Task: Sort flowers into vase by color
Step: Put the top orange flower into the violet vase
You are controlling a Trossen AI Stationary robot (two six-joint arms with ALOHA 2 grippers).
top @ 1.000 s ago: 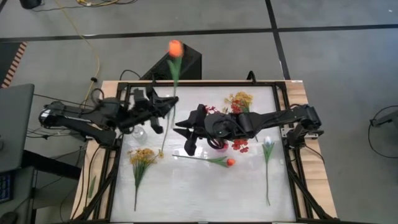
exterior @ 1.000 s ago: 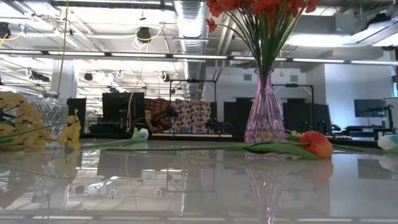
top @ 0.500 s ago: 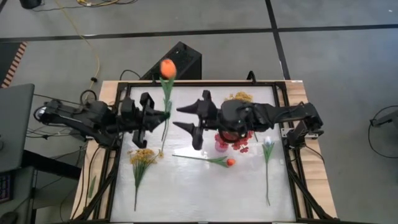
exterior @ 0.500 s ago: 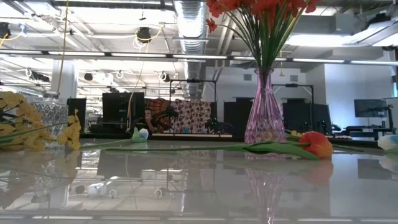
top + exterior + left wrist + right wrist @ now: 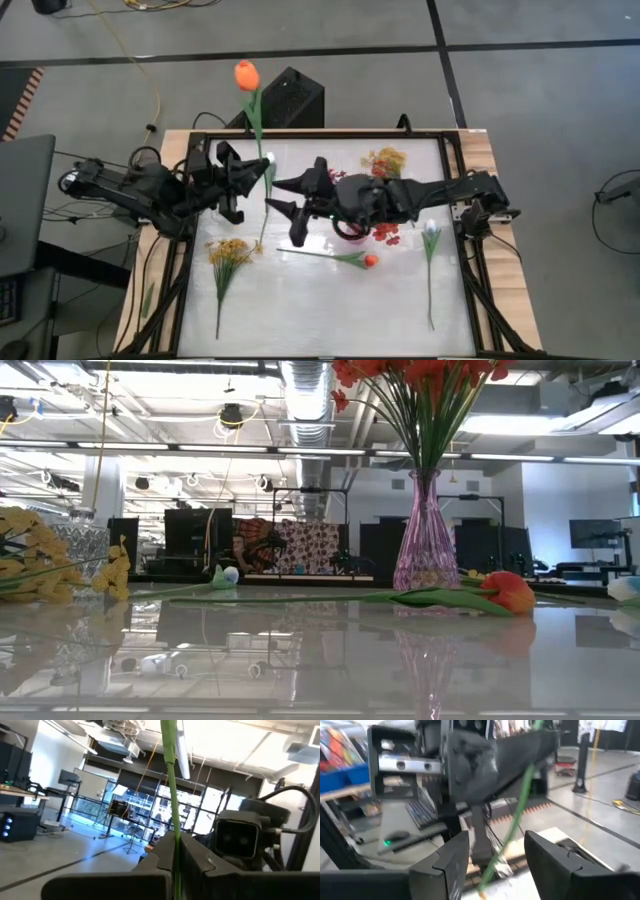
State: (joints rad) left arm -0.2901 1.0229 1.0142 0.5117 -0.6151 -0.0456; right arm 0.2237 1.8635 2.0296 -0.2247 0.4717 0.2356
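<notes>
My left gripper (image 5: 258,176) is shut on the green stem of an orange tulip (image 5: 246,75). The bud stands high past the table's far edge and the stem's lower end (image 5: 262,235) hangs above the table. My right gripper (image 5: 283,198) is open just right of that stem (image 5: 519,817), which shows between and ahead of its fingers, apart from them. A pink vase (image 5: 425,550) holding red flowers (image 5: 386,233) stands under my right arm. A second orange tulip (image 5: 368,261), a white tulip (image 5: 431,230) and a yellow spray (image 5: 229,252) lie on the table. My left gripper pinches the tulip's stem (image 5: 176,851) between its two fingers, somewhere along its middle. The fingers come from the table's left side, slanting a little upward, and lie across the stem. The tulip is lifted clear, nearly upright, bud up and leaning toward the far left.
More yellow flowers (image 5: 386,160) lie at the far side of the table. A clear glass vase (image 5: 80,545) stands at the left, beneath my left arm. A black box (image 5: 292,98) sits on the floor beyond the far edge. The near half of the table (image 5: 320,320) holds only flower stems.
My left gripper has drawn back a little toward the table's left and turned, staying shut on the stem. The tulip has swung with it: its bud now stands farther left than a second ago. My right gripper has risen beside the stem.
</notes>
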